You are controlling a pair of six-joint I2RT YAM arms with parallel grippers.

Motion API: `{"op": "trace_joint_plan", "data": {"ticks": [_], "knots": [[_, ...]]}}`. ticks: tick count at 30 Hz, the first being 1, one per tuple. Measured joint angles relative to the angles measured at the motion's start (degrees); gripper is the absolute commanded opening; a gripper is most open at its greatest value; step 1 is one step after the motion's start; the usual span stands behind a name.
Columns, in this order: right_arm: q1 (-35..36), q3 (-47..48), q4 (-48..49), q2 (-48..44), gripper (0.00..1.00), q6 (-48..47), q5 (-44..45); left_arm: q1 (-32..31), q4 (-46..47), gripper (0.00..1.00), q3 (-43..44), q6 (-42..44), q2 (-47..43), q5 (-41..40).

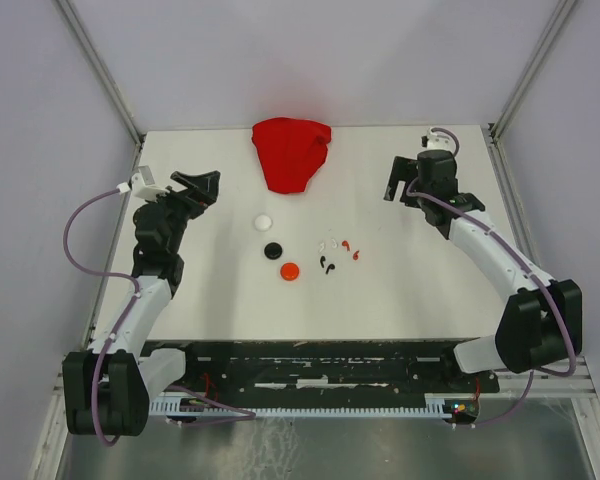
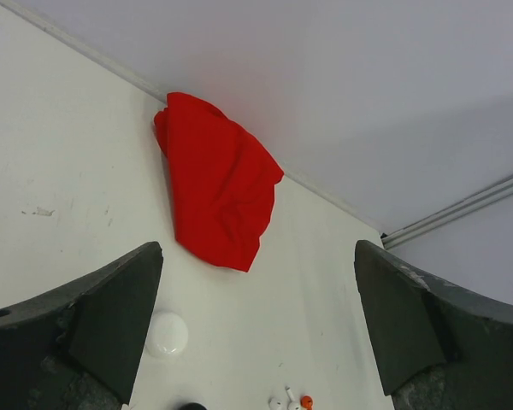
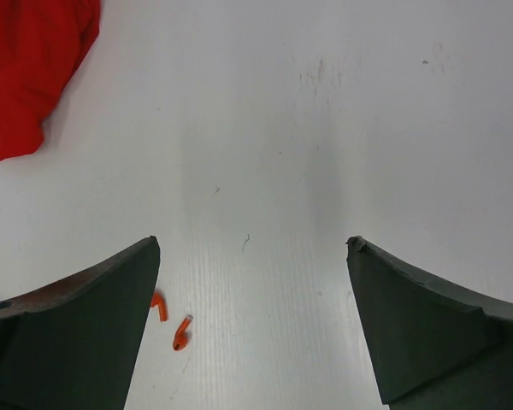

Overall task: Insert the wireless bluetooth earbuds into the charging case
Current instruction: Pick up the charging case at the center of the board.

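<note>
The white table (image 1: 410,290) is stretching between grey walls, with metal rails running along its left and right edges. A red cloth (image 1: 292,152) is lying crumpled against the middle of the far edge. The left gripper (image 1: 205,188) is hovering over the left side, its jaws standing wide apart and holding nothing. The right gripper (image 1: 397,182) is hovering over the far right corner, also spread wide and empty.

Three round cases are sitting in a slanting row left of centre. The white case (image 1: 264,222) is nearest the cloth, the black case (image 1: 272,250) is next, and the red case (image 1: 290,271) is nearest the arms' bases. Just right of them the earbuds are lying loose on the table, apart from every case: white earbuds (image 1: 327,245), red earbuds (image 1: 351,248) and black earbuds (image 1: 327,265). Open surface is running from them to the near and right edges.
</note>
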Motion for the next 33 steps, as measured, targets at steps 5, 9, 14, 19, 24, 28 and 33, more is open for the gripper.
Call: {"op": "trace_joint_plan", "data": {"ticks": [5,9,14,19,24,28,33], "knots": [[0.0,-2.2,2.2,-4.2,0.99,-2.4,-0.7,0.0,1.3,0.99,-0.7,0.0,-0.6,0.1],[0.0,-2.5,3.8,-5.8,0.99,-3.2,-2.2,0.0,4.7,0.99,-3.5,-0.1,-1.9,-0.9],[0.0,-2.5,3.5,-5.8,0.99,-3.9,-4.6,0.0,3.6,0.99,-3.4,0.0,-2.0,-1.8],[0.0,-2.5,3.6,-5.8,0.99,-5.2,-6.1,0.0,0.7,0.99,-1.6,0.0,-1.9,-1.8],[0.3,-2.5,3.7,-5.6,0.99,-5.8,-9.7,0.0,-0.5,0.98,0.0,1.2,-0.7,-0.7],[4.3,-2.2,4.4,-3.2,0.99,-6.3,-10.4,0.0,-3.1,0.95,2.9,2.0,2.8,2.2],[14.5,-0.2,4.6,4.1,0.98,-6.8,-11.0,0.0,-6.3,0.9,7.2,2.6,8.7,6.8]]}}
